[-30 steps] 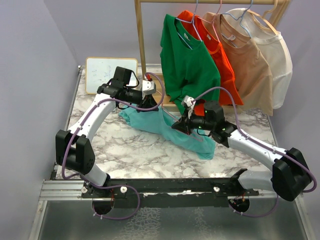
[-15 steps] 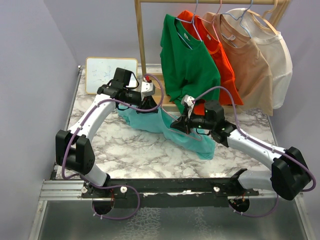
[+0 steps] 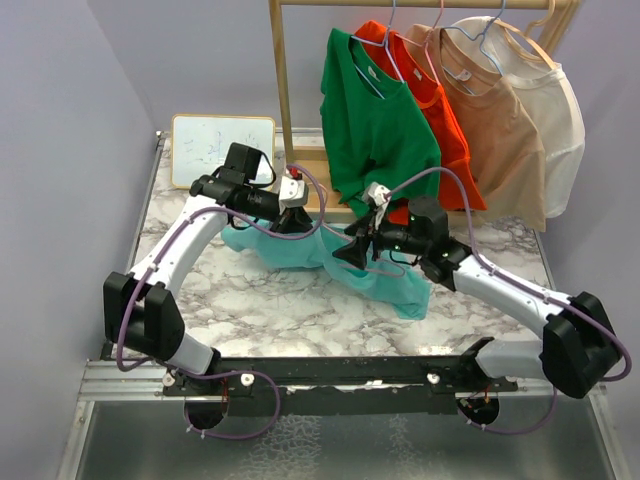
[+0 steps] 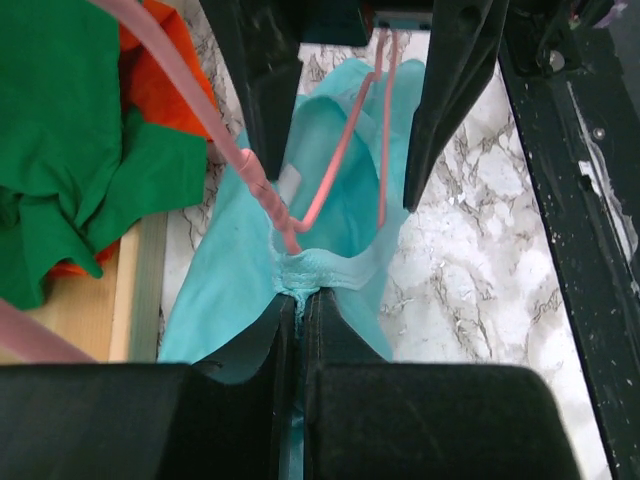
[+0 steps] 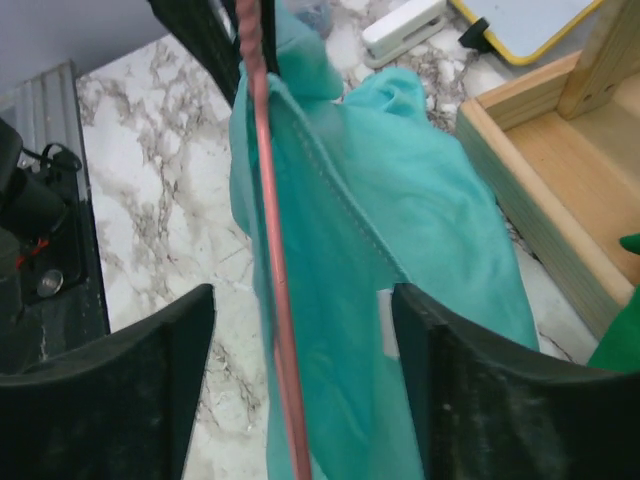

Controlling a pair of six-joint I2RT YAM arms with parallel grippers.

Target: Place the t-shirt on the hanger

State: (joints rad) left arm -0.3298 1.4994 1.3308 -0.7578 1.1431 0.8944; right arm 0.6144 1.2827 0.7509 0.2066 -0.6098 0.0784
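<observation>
Four shirts, green (image 3: 375, 130), orange-red (image 3: 450, 140), tan (image 3: 500, 130) and cream (image 3: 560, 120), hang on a wooden rack (image 3: 282, 90) at the far right of the marble table (image 3: 250, 300). We see a whiteboard (image 3: 215, 145) at the far left.

Mid-table, the teal t-shirt (image 3: 400, 290) is bunched between our two arms, its body trailing toward the near right. Our left gripper (image 4: 300, 300) is clamped tight on the collar rib and holds the neck opening up. Our right gripper (image 5: 300, 300) faces it from the right with its jaws spread wide.

We see the pink hanger (image 4: 340, 150) running between those spread jaws, touching neither pad in the wrist view. Its twisted neck sits just above the collar. A small white tag (image 4: 289, 187) shows inside the neck.
</observation>
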